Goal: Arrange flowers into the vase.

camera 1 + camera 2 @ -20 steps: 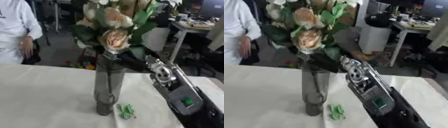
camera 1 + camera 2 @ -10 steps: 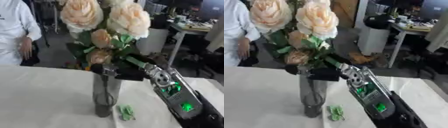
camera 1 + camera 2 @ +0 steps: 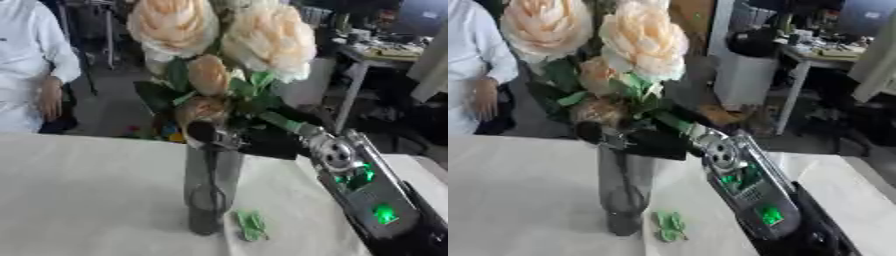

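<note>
Lowered since a second ago, the bouquet now has its stems deeper inside the vase, and two big blooms that were mostly out of sight then fill the top of both views. Reaching in from the right, the robot hand (image 3: 645,143) is at the vase mouth with dark fingers curled round the flower stems (image 3: 206,172). Directly below it stands one clear glass vase (image 3: 210,192) on the white desk (image 3: 79,190), the stems showing through the glass. Just right of the vase foot, below the robot hand, lies one small green leaf scrap (image 3: 252,225). Above the robot hand rise the flowers (image 3: 210,75): two large cream blooms, two smaller peach buds and dark green leaves. The right eye view shows the fingers against the vase rim more plainly; the left eye view shows more desk to the left. No left robot hand appears.
</note>
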`<state>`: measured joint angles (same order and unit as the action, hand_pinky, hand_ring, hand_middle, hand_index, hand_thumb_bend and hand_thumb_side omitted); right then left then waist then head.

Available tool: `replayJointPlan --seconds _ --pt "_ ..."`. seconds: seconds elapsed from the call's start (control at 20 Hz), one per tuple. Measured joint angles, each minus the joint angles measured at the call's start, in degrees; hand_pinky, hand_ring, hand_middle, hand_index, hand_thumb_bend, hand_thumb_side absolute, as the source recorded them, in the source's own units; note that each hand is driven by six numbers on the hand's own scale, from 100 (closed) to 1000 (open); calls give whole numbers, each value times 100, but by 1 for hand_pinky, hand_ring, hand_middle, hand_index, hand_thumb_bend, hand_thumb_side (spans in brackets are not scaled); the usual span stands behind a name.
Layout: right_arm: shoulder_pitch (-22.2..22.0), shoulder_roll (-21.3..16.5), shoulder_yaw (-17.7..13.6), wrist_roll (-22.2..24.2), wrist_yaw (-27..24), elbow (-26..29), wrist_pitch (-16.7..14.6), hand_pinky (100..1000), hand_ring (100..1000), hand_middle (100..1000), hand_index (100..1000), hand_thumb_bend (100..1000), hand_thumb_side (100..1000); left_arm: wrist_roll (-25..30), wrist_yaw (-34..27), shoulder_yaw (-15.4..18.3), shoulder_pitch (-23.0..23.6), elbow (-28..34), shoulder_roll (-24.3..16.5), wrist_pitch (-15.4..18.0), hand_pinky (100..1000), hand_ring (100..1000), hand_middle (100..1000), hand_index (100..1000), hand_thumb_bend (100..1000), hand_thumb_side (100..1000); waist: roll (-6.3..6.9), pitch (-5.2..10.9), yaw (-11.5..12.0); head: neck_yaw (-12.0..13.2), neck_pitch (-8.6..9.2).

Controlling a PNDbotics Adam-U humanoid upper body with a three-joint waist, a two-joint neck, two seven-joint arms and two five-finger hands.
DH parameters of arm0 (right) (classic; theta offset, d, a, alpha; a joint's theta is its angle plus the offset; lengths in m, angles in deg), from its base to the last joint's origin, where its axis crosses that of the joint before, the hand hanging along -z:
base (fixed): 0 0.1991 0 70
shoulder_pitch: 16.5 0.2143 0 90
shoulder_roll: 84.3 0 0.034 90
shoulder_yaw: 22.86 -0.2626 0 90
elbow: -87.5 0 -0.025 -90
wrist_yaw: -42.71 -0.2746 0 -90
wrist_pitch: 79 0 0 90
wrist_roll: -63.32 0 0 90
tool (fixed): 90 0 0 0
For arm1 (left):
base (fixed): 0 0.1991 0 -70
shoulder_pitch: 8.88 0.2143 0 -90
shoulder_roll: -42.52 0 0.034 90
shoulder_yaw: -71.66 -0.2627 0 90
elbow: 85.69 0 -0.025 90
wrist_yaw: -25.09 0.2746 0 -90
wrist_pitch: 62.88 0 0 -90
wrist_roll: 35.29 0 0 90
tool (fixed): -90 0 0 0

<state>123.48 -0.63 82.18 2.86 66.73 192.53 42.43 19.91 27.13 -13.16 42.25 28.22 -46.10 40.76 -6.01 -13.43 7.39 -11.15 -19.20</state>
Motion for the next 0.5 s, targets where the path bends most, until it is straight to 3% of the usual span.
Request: replayJointPlan --seconds 0.5 --pt "-11 0 -23 -157 215 133 42 921 979 891 1000 793 895 0 0 0 -1 0 0 0 889 902 863 963 100 1000 35 -15 -5 -9 31"
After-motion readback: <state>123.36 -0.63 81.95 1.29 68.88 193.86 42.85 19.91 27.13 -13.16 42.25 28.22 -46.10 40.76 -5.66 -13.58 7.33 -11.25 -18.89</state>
